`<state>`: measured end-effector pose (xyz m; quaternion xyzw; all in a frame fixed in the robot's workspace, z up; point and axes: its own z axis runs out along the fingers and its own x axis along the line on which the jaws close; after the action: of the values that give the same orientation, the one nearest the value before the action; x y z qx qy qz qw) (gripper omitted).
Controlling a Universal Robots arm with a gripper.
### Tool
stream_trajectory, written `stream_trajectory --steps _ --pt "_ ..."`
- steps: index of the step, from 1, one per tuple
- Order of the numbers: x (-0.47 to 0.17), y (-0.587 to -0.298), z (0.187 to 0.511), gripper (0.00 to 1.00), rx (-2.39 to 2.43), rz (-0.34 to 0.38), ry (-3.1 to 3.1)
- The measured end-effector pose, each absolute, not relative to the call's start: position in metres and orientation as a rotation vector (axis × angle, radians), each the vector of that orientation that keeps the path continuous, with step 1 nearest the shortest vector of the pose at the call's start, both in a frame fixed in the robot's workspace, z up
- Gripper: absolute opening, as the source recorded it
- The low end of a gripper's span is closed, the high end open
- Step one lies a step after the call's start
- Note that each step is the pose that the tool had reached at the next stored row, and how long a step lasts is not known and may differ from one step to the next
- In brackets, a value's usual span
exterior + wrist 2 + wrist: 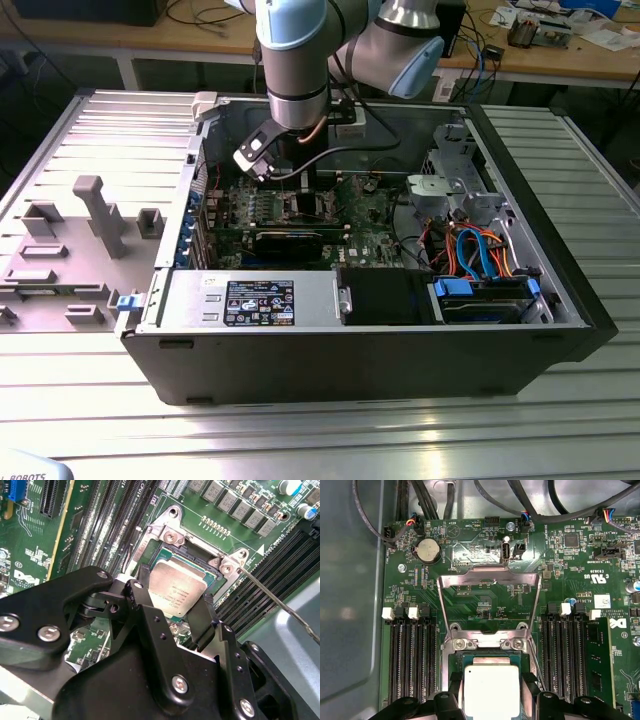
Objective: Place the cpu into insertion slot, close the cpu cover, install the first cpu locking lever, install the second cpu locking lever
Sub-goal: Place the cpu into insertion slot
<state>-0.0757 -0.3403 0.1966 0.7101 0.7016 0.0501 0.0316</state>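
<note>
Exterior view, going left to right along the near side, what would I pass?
Grey plastic fixture → silver box with a label → black block → blue-tabbed drive bay → the case's dark side wall.

**The cpu** (489, 690): a flat square chip with a pale silver-grey top. It lies flat over the insertion slot (192, 560), squared to its edges. I cannot tell whether it is fully seated.

**The insertion slot**: a dark square recess with a silvery rim, set in the green board (485, 605) between banks of long black slots (412, 665).

**The cpu cover** (490, 576): a silvery windowed frame, swung open on its hinge away from the chip, with board showing through its window.
</note>
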Motion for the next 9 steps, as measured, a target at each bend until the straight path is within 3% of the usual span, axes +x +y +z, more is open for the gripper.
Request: stream_trajectory --steps 4,5,9 --pt "-0.0757 -0.3402 0.1964 0.54 2.188 0.156 2.161" --pt "-0.0757 -0.3402 0.1964 0.62 2.187 0.155 2.161" --pt "-0.0757 -0.3383 0.1965 0.62 2.187 0.154 2.161"
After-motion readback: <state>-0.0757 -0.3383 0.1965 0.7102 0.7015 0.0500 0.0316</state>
